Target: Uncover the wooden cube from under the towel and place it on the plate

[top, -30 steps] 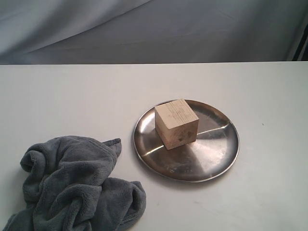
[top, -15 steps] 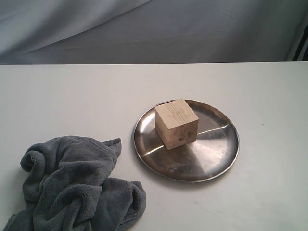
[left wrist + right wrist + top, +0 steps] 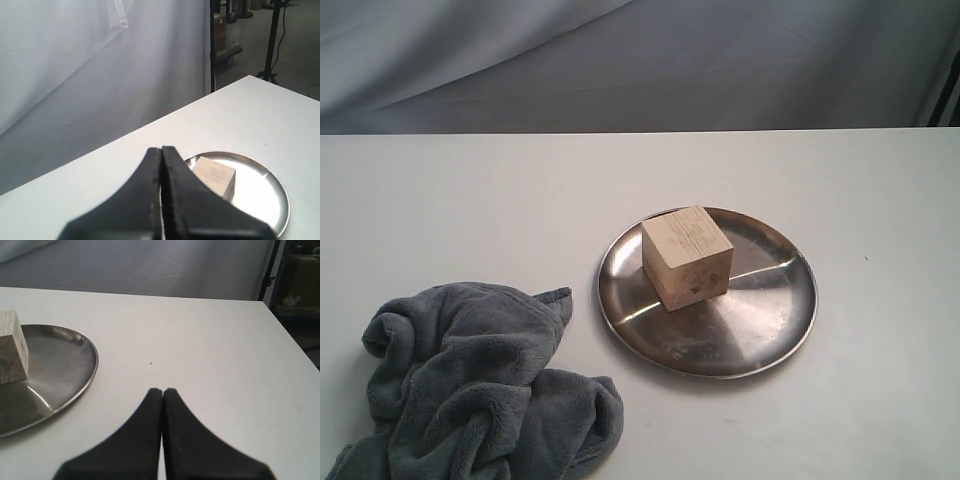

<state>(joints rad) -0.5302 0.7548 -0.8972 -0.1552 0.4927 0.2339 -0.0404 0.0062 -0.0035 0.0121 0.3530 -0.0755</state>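
Observation:
The wooden cube (image 3: 686, 257) rests uncovered on the left half of the steel plate (image 3: 760, 320), in the middle of the table. The dark grey towel (image 3: 480, 390) lies crumpled at the front left, apart from the plate. Neither gripper appears in the exterior view. In the left wrist view my left gripper (image 3: 161, 149) is shut and empty, raised well away from the cube (image 3: 214, 175) and the plate (image 3: 260, 200). In the right wrist view my right gripper (image 3: 162, 391) is shut and empty, above bare table beside the plate (image 3: 60, 375) and the cube (image 3: 12, 347).
The white table (image 3: 470, 200) ends at a far edge against a grey cloth backdrop (image 3: 640, 60). In the left wrist view a dark stand (image 3: 272, 40) and a box stand on the floor past the table's end.

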